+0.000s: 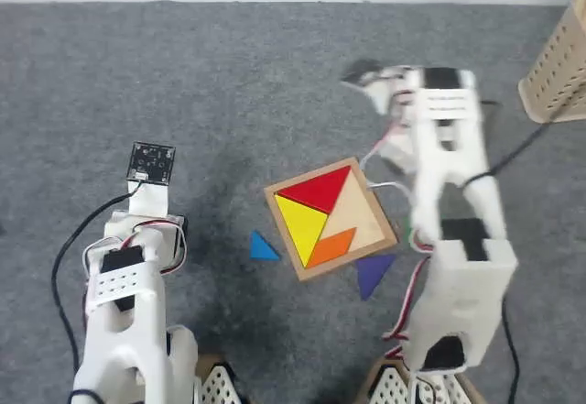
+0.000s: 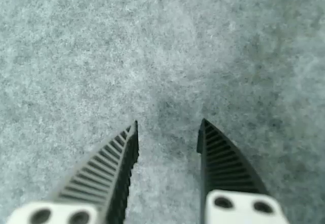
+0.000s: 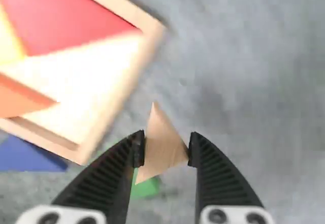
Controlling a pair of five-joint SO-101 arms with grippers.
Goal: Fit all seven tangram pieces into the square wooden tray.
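The square wooden tray [image 1: 309, 174] is set near the tabletop's middle, its right half left as bare wood. Just off its right corner a tan triangle [image 3: 161, 145] is clamped between the right gripper's [image 3: 166, 138] jaws, with a green piece [image 3: 147, 188] beside it. The left gripper [image 2: 167, 127] is held with jaws apart over open grey mat toward the tabletop's near left.

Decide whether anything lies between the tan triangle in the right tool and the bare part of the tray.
Only the raised rim of the tray lies between the tan triangle held in the right tool and the bare floor inside; no other piece does.
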